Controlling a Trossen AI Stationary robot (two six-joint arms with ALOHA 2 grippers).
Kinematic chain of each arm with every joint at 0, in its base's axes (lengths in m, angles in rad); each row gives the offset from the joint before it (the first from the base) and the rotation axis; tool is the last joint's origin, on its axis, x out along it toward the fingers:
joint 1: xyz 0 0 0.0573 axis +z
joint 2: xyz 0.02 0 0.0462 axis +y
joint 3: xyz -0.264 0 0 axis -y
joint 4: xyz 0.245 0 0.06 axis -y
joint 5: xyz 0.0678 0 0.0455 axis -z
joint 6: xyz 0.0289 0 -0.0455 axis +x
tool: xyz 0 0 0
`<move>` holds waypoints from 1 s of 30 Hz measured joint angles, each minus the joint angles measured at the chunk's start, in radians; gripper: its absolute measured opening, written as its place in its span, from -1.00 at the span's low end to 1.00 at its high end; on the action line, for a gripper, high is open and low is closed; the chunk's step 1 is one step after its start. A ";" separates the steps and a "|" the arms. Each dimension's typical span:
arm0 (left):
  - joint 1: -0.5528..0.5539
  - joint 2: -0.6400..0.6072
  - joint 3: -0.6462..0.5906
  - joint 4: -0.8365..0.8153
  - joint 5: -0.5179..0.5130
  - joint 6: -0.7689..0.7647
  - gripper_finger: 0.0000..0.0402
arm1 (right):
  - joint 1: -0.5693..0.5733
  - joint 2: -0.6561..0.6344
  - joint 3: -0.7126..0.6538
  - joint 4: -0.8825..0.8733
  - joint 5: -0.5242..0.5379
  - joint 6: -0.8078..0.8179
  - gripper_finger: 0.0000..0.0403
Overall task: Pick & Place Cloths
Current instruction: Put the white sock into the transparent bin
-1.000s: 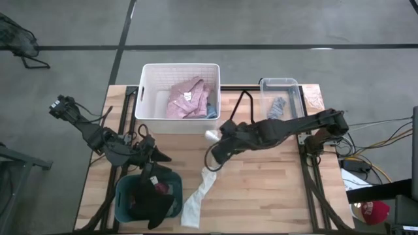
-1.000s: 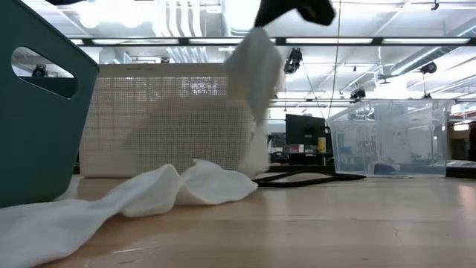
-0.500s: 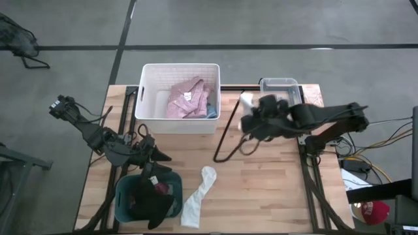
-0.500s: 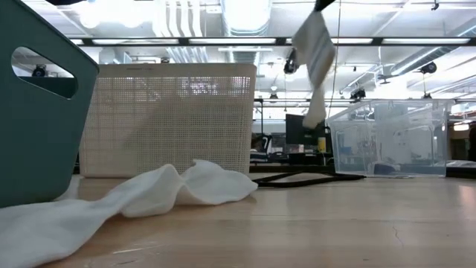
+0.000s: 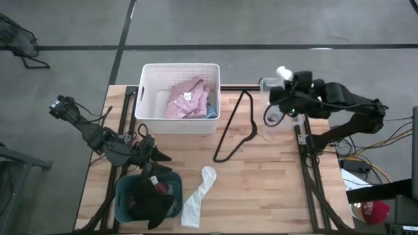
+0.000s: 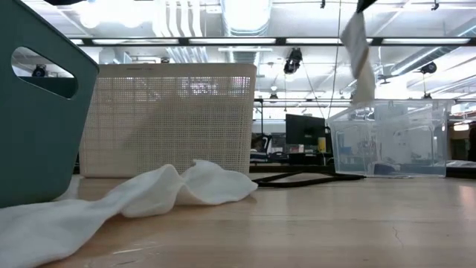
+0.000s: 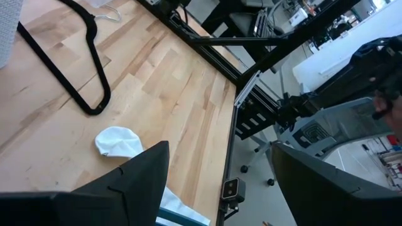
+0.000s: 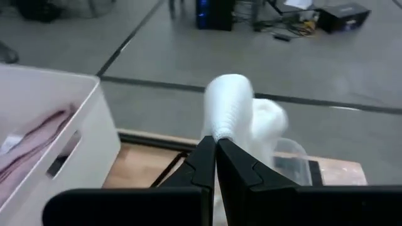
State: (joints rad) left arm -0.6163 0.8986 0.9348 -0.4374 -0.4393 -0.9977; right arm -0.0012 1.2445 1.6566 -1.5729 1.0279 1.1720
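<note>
We see the right gripper (image 8: pixel 215 157) with its jaws pinched tight on a white sock (image 8: pixel 233 107), the fingertips (image 8: pixel 204 154) meeting on the fabric so that the toe end bulges out beyond them. In the high view that gripper (image 5: pixel 277 98) hangs above the clear bin (image 5: pixel 288 83), and the sock (image 5: pixel 273 117) sticks out from it at the bin's far edge; the low view shows the sock (image 6: pixel 358 56) dangling in the air over the clear bin (image 6: pixel 387 141), its lower end just above the rim. The left gripper (image 5: pixel 157 156) waits well away from the clear bin, across the table (image 5: pixel 261 189), with its jaws spread wide and holding nothing, right over the teal bin (image 5: pixel 124 196), which holds dark and maroon cloths (image 5: pixel 157 196). A second white sock (image 5: pixel 199 196) lies flat on the wood just beside the teal bin, on the side toward the clear bin. A black hanger (image 5: pixel 236 127) lies on the table between the clear bin and the white basket (image 5: pixel 147 91), and the basket holds a pink shirt (image 5: pixel 186 98) with a bit of blue cloth (image 5: pixel 211 112) at its corner nearest the clear bin.
</note>
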 joint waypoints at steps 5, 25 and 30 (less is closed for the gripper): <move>0.000 0.000 0.000 0.000 0.000 -0.006 0.42 | -0.087 -0.036 -0.044 0.002 -0.044 -0.021 -0.96; 0.000 0.001 0.000 -0.001 0.000 -0.006 0.42 | -0.096 0.028 -0.197 0.352 -0.543 -0.144 0.08; 0.000 0.001 0.000 -0.007 -0.005 -0.005 0.42 | 0.011 0.057 -0.262 0.701 -0.629 -0.338 0.06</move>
State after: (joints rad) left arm -0.6163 0.8997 0.9347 -0.4448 -0.4443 -1.0031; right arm 0.0099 1.3013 1.3943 -0.8720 0.3986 0.8344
